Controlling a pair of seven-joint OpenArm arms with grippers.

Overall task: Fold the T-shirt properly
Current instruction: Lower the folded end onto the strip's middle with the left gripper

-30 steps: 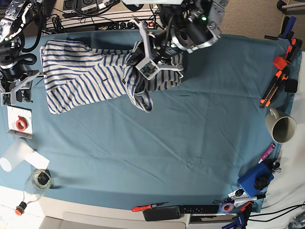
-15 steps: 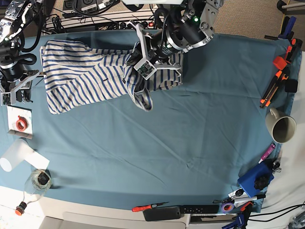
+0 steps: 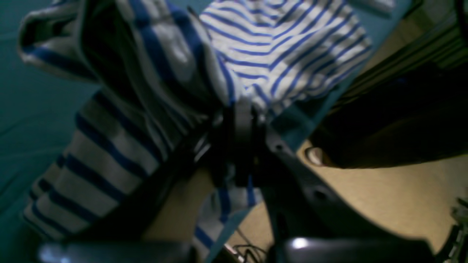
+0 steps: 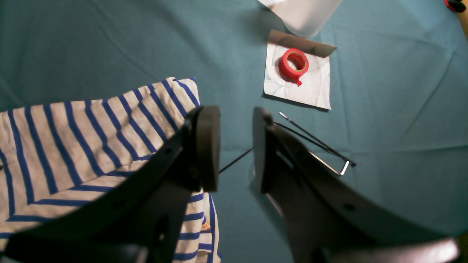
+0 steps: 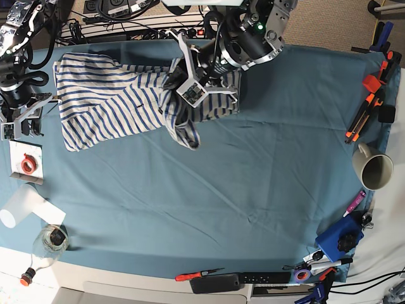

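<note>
The T-shirt (image 5: 107, 101), cream with thin blue stripes, lies spread at the back left of the teal tablecloth (image 5: 240, 183). Its right part is bunched and lifted, and a fold hangs down in front. My left gripper (image 5: 172, 77) is over that bunch, shut on a pinch of striped cloth. In the left wrist view the dark fingers (image 3: 243, 120) are pressed together with the T-shirt (image 3: 285, 54) caught between them. My right gripper (image 4: 234, 149) hangs open over bare cloth just past the T-shirt (image 4: 73, 138) and its left edge, holding nothing. In the base view the right gripper (image 5: 25, 117) is at the far left.
Red tape (image 4: 292, 65) on a white sheet, a white cup (image 4: 303, 14) and thin metal tweezers (image 4: 314, 146) lie by the right gripper. A grey mug (image 5: 373, 168), orange tools (image 5: 370, 101), a blue box (image 5: 338, 237), a red screwdriver (image 5: 196, 275) and a glass bottle (image 5: 50, 240) line the edges.
My left gripper has shifted a little left and toward the front with the pinched cloth, and the hanging fold followed. The right arm has stayed still.
</note>
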